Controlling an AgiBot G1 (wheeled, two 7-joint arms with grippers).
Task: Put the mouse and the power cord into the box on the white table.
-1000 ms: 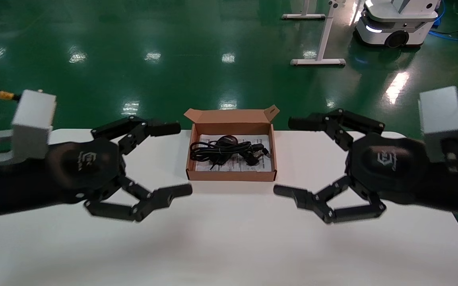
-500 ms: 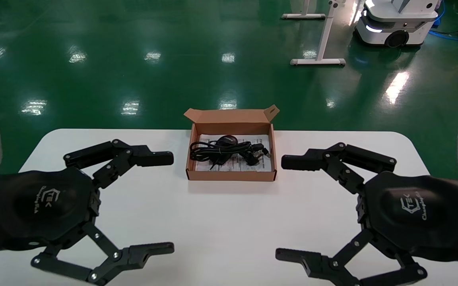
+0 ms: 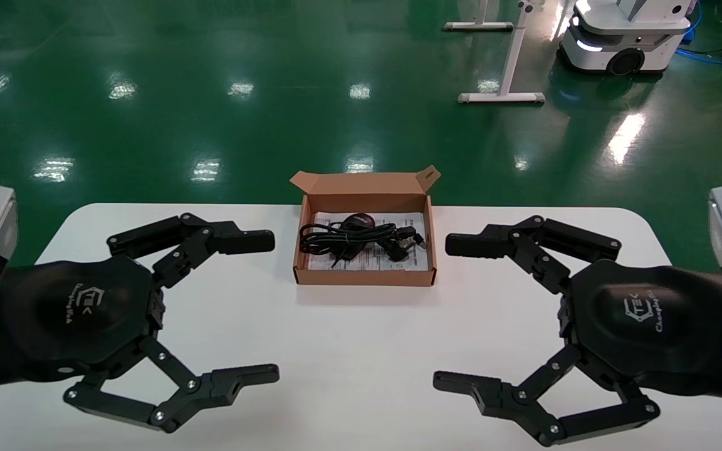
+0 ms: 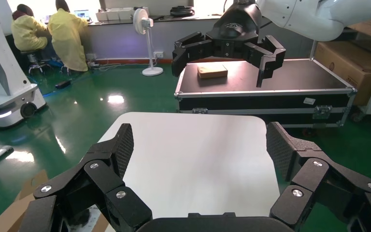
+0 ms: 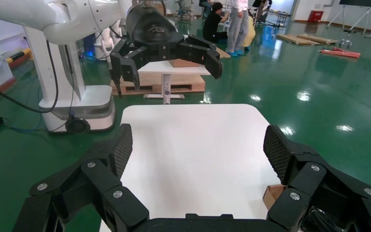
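The brown box (image 3: 364, 275) stands at the far middle of the white table (image 3: 361, 357). Inside it, on the white printed sheet, lie the black mouse (image 3: 356, 221) and the bundled power cord (image 3: 339, 241), its plug (image 3: 398, 252) toward the right wall. My left gripper (image 3: 268, 307) hovers open over the table to the left of the box and holds nothing. Opposite it, my right gripper (image 3: 445, 312) is open and empty too. The left wrist view shows my left gripper (image 4: 200, 150) over bare table (image 4: 198, 179). In the right wrist view a box corner (image 5: 272, 194) shows beside my right gripper (image 5: 198, 150).
A white mobile robot (image 3: 624, 37) and a white stand's foot (image 3: 502, 97) are on the green floor beyond the table. A black flight case (image 4: 265, 92) lies past the table's end in the left wrist view. Bare tabletop stretches in front of the box.
Both grippers pulled back from beside the box toward the near edge of the table, then rose slightly. Both stayed open. The mouse and cord in the box did not move.
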